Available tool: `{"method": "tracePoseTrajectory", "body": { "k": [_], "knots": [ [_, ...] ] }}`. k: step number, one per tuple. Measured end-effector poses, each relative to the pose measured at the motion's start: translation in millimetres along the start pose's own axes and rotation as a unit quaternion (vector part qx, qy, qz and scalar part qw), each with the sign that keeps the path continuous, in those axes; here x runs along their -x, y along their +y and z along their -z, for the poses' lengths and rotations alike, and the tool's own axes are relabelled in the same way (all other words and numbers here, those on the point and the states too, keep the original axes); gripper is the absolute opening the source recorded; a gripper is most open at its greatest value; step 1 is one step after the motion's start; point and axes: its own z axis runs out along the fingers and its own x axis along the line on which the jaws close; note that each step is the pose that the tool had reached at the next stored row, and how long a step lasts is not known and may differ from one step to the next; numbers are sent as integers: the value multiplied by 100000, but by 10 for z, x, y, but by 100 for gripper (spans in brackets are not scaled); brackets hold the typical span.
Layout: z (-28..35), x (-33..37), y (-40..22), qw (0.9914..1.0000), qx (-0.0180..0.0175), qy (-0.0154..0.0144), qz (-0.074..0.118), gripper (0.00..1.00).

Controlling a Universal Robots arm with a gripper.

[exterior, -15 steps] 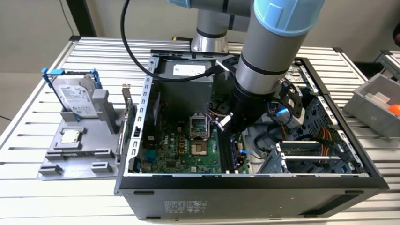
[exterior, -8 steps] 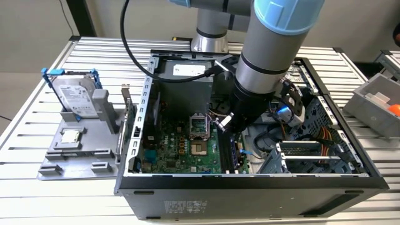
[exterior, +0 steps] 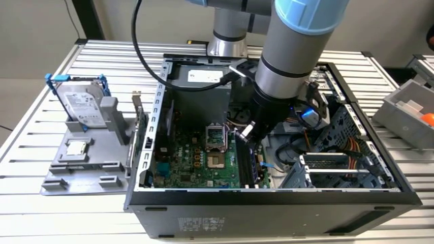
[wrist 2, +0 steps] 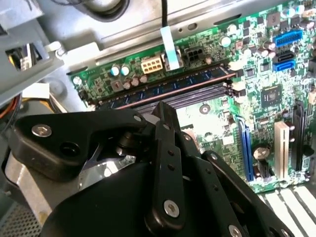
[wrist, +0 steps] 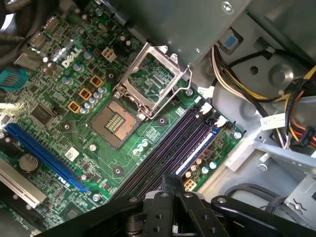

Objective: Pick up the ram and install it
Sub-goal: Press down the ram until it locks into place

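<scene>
- Your gripper (exterior: 248, 136) sits low inside the case (exterior: 271, 195), fingers drawn together just above the slots (wrist: 170, 148).
- The ram (wrist 2: 165, 89) stands seated in the outermost slot, beside the gripper.

One open computer case (exterior: 271, 198) sits on the bench (exterior: 40, 213), holding one motherboard (exterior: 196, 162). One hard drive (exterior: 81, 107) and one processor chip (exterior: 74, 147) rest on one grey tray (exterior: 81, 178) at the exterior view's left. One ram (wrist 2: 168, 86) stands beside three empty memory slots (wrist: 163, 148).
</scene>
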Motion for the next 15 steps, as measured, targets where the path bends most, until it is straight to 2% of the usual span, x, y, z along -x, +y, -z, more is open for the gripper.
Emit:
{"method": "tracePoseTrajectory", "body": {
  "k": [5,9,15],
  "knots": [
    [0,3,5,99959,29,96,2858,0],
    [0,4,4,99842,50,170,5611,0],
    [1,15,-5,99633,72,252,8553,0]
  ]
}}
